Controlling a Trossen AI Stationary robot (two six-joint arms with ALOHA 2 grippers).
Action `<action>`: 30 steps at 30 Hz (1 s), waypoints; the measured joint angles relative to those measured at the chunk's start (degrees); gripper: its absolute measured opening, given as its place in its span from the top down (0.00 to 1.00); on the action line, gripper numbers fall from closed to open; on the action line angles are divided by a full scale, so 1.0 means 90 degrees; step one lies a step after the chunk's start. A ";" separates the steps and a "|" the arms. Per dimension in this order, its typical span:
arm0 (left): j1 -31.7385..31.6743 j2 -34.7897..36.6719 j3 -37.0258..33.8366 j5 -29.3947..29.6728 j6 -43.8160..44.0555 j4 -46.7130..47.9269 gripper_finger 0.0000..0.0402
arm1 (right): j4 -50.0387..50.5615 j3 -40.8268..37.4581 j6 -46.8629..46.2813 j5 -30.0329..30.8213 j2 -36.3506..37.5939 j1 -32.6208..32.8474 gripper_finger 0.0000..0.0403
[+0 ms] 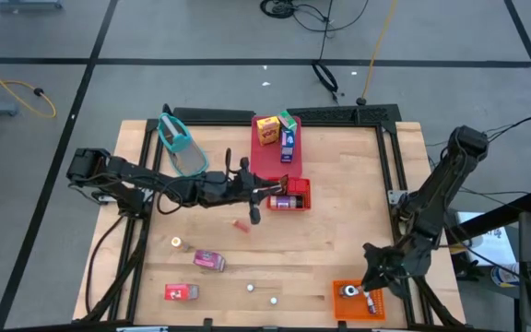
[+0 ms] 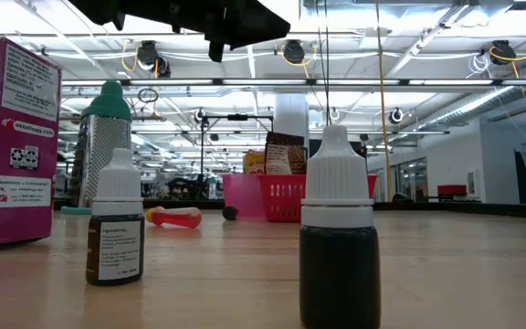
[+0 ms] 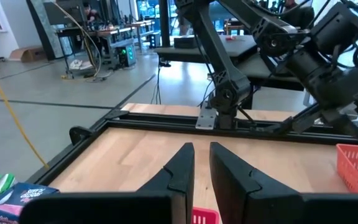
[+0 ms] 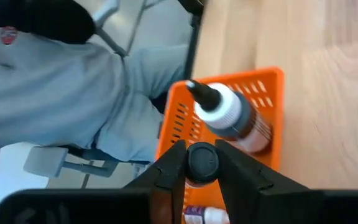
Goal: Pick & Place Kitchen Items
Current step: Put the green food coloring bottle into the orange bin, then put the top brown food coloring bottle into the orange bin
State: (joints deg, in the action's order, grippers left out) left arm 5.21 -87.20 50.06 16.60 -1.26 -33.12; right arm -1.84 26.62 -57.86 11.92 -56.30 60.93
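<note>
Cartons: five counted in the high view — a yellow carton, a blue carton and a green carton [image 1: 288,136] upright side by side on the flat red tray [image 1: 265,160] at the table's back; a pink carton [image 1: 209,261] and a red carton [image 1: 182,292] lying apart at front left.
Dropper bottles: two upright close to the low camera, a small bottle [image 2: 117,229] and a larger dark bottle [image 2: 338,240], both white-capped; one more, a white-necked bottle [image 4: 230,116], lying in the orange bin [image 1: 359,300] at front right.
Small round piece: one on the bare wood — yellowish [image 1: 176,242], at left.
Red basket [image 1: 290,195]: mid-table, holding several items, one purple.
Teal-handled grater [image 1: 182,146]: one, back left.
Left gripper [image 1: 252,205]: mid-table beside the red basket; fingers [image 3: 180,172] close together, narrow gap, nothing between.
Right gripper [image 4: 202,163]: over the orange bin, fingers pinching a dark round cap [image 4: 202,161].
</note>
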 joint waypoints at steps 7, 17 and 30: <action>0.0000 0.0000 0.0000 -0.0001 0.0000 0.0002 0.87 | 0.0045 -0.0001 -0.0214 0.0002 -0.0173 0.0000 0.73; 0.0000 0.0000 0.0000 0.0000 0.0000 0.0000 0.87 | -0.0011 -0.0001 0.0124 0.0005 -0.0161 -0.0012 0.71; 0.0000 0.0000 0.0000 0.0000 0.0000 0.0001 0.87 | -0.0008 -0.0005 0.1379 0.0016 0.0756 -0.0631 0.76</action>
State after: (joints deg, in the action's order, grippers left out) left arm 5.21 -87.20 50.06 16.60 -1.26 -33.12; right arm -1.91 26.57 -45.45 12.06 -49.50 55.24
